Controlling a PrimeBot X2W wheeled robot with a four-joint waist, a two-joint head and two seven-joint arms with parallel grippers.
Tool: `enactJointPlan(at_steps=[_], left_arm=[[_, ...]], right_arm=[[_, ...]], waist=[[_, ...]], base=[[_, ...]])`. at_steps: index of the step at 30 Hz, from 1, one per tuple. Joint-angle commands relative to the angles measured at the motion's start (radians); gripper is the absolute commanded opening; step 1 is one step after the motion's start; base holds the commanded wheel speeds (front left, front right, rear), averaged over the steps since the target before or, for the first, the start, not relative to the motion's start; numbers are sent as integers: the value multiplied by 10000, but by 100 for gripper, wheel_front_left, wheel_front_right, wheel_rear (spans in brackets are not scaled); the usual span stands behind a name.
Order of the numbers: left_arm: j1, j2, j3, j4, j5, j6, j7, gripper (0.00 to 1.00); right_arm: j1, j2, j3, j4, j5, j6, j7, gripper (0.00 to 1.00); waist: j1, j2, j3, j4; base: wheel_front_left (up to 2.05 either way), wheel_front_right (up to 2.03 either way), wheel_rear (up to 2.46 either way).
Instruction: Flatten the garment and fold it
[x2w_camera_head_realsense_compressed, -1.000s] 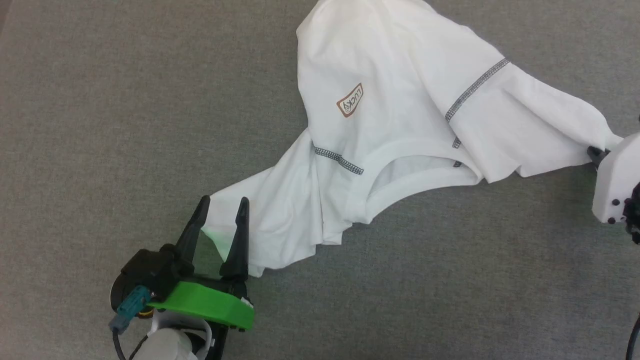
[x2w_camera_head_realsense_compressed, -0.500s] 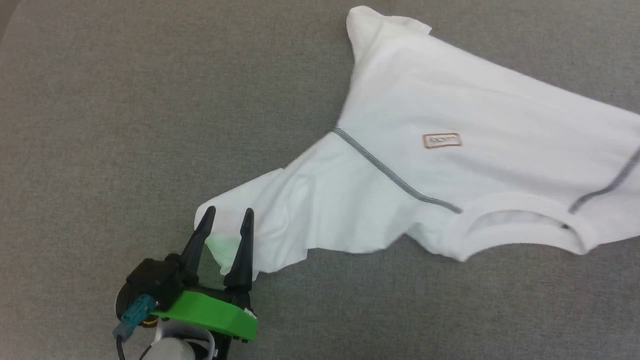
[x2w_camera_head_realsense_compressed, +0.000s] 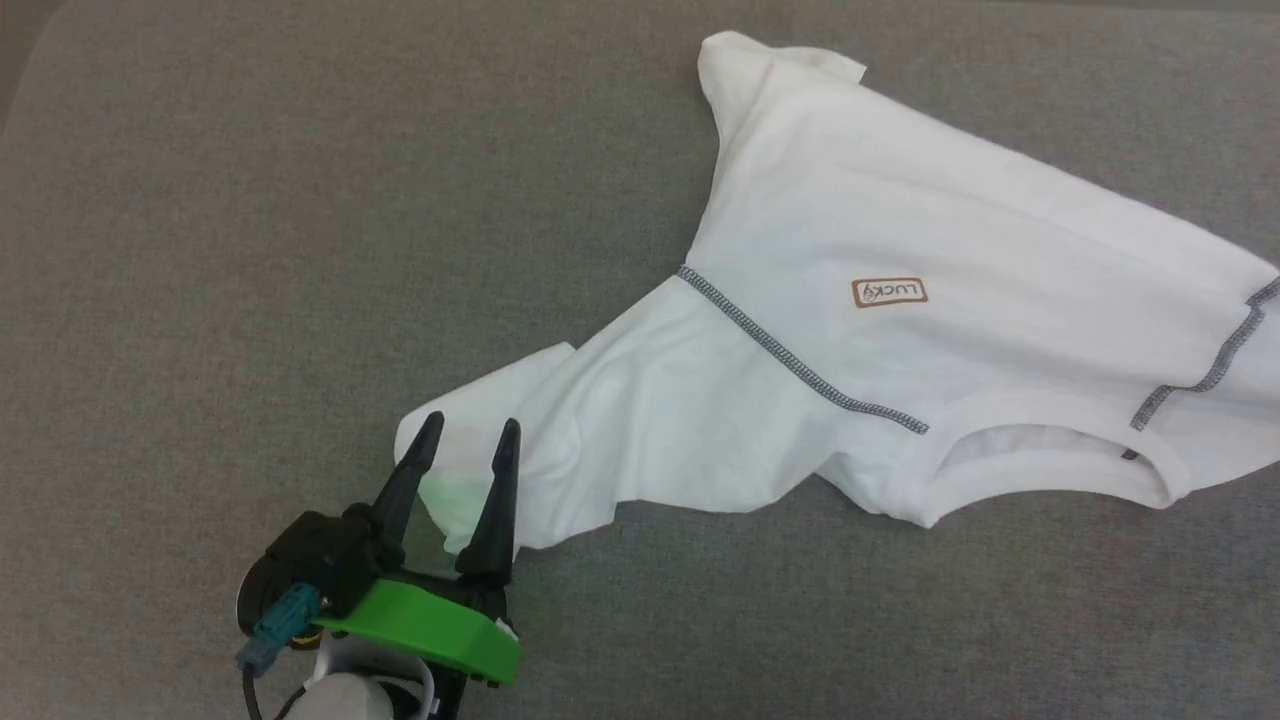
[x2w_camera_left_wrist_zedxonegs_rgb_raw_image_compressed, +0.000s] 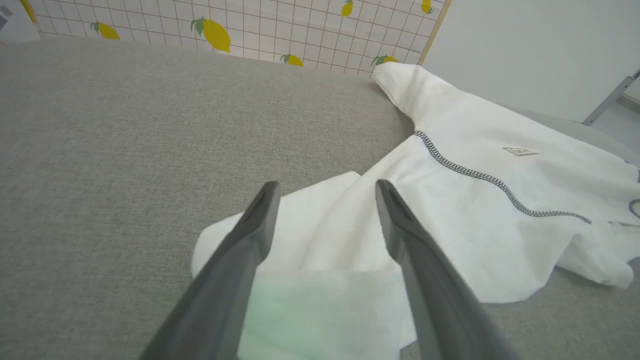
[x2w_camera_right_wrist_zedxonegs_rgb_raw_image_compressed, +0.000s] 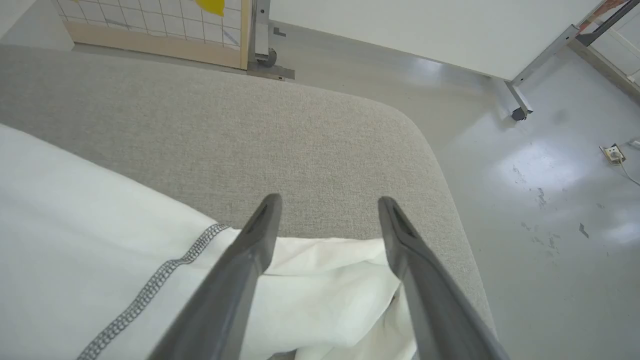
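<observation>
Garment (x2w_camera_head_realsense_compressed: 900, 250) on grey table (x2w_camera_head_realsense_compressed: 250, 250), centre toward 2 o'clock; left end effector (x2w_camera_head_realsense_compressed: 471, 422) wide at 7 o'clock over sleeve end; right end effector (x2w_camera_right_wrist_zedxonegs_rgb_raw_image_compressed: 328, 198) wide over other sleeve

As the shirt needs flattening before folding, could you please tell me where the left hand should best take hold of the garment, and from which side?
Grip the hem of the near sleeve, coming in low from its open end. On the garment, that sleeve lies rumpled, pointing at the left hand, whose open fingers flank its edge. Pulling outward would likely smooth its wrinkles.
</observation>
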Motion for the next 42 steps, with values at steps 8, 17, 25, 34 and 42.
enactJointPlan(at_steps=[8,17,25,34,42], left_arm=[[509,181,77,-281,212,289,-43,100],[1172,551,49,-696,755,611,-121,100],[513,724,-853,-1235,1760,481,490,100],[-1747,296,-3151,-297,2443,-1401,3169,100],[-3146,-142,-3872,1442,2470,-2038,4626,100]], right_arm=[[1299,1813,1013,-2346,648,-15,-1826,100],[4270,3478,1820,-4202,-370,-15,-3972,100],[5083,3573,1285,-4171,755,-15,-4940,100],[4486,3576,1261,-4335,616,-15,-4865,100],[4298,3576,1410,-4184,859,-15,-4929,100]], waist=[[0,0,-1317,-394],[0,0,-1625,-422],[0,0,-1596,-646],[0,0,-1063,-822],[0,0,-232,-1036]], base=[[0,0,0],[0,0,0],[0,0,0],[0,0,0],[0,0,0]])
